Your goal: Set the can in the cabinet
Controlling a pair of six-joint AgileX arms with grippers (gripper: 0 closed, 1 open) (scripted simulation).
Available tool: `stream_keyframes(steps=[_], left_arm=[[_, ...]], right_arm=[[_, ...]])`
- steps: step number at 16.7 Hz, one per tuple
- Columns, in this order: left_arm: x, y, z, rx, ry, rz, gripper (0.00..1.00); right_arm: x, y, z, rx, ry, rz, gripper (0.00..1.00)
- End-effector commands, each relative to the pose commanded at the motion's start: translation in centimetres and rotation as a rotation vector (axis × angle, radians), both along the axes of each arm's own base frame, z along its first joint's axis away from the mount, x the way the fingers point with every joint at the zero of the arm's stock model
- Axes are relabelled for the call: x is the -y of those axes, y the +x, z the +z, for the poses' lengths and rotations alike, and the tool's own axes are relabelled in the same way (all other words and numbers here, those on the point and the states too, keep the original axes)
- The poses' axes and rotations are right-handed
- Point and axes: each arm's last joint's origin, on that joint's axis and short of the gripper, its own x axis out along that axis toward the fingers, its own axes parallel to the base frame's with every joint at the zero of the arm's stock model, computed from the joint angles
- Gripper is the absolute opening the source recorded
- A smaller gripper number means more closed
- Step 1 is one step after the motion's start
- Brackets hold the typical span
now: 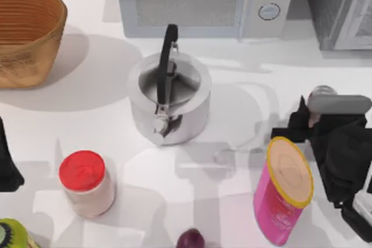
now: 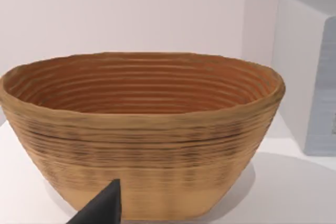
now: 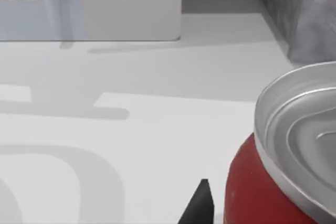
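From above, the right pincer point(image 1: 318, 115) sits at the right edge of the white surface point(image 1: 232, 85), its dark body just behind the tall pink canister with a yellow rim point(image 1: 283, 190). The silver top of the small slim red drink can point(image 1: 322, 92) peeks out at the pincer's far end, in front of the large grey cabinet point(image 1: 340, 7) in the far right corner; whether the fingers are closed on it I cannot tell. The left pincer point(image 1: 7, 161) is parked at the left edge. A woven tan basket point(image 1: 26, 33) stands far left, with nothing visible inside — a silver kettle with a black handle point(image 1: 168, 100) sits mid-surface before the white microwave with 2 round knobs point(image 1: 203, 1). Nearer are a pale jar with a red lid point(image 1: 86, 183), a dark purple round thing point(image 1: 190, 239) and a green object point(image 1: 14, 235) at the corner.

The left wrist view faces the basket point(image 2: 142, 129), its ribbed inside bare, with 1 dark fingertip point(image 2: 102, 208) low in front; its spread cannot be told.

The right wrist view shows the can point(image 3: 283, 171) close up — red wall, silver lid — standing upright on the surface point(image 3: 131, 129), a dark fingertip point(image 3: 198, 203) just beside it. The cabinet's speckled face point(image 3: 294, 9) rises beyond, the microwave point(image 3: 105, 3) beside it.
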Motion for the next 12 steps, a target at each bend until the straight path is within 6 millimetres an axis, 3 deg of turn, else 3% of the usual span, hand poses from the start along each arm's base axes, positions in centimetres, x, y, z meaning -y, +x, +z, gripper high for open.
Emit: stream_keyframes(steps=[6, 12], left_arm=[[0.0, 0.0, 0.0, 0.0, 0.0, 0.0, 1.0], [0.0, 0.0, 0.0, 0.0, 0.0, 0.0, 1.0]], right_arm=[[-0.3, 0.4, 1.2, 0.005, 0.0, 0.008, 0.0], [-0.8, 1.3, 6.7, -0.007, -0.014, 0.003, 0.0]])
